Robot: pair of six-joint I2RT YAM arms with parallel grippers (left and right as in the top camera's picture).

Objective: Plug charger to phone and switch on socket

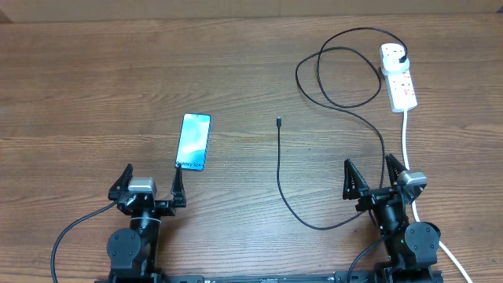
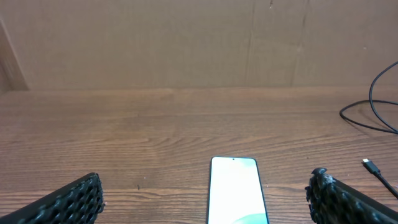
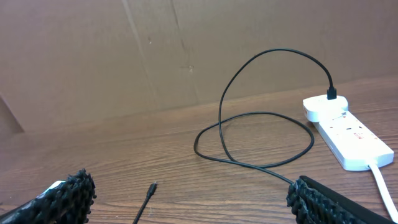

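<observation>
Nothing's been picked up yet. The left jaws and the right jaws are both spread wide and holding nothing, parked at the near edge of the worktop [image 1: 118, 79].

The phone [image 1: 193, 141] lies flat with its screen lit, just ahead of the left arm [image 1: 141, 208]. The charger [image 1: 280, 169] snakes from near the right arm [image 1: 397, 208] up the middle, and its connector tip [image 1: 279, 121] sits loose on the wood, well apart from the phone. At the other end, its plug [image 1: 402, 56] is already in the socket [image 1: 397, 77] at the far right.

Where I reckon it goes wrong:
- That tip is tiny and lies flat, so a pinch could easily slide off or twist it.
- Nothing is bracing the phone, so pushing the connector in may just shove it along.
- The cable has a big loop by the strip, and tugging on it might drag the socket.

I can't tell which way the switches are set. No boxes, trays or other containers anywhere, everything sits straight on the wood.
</observation>
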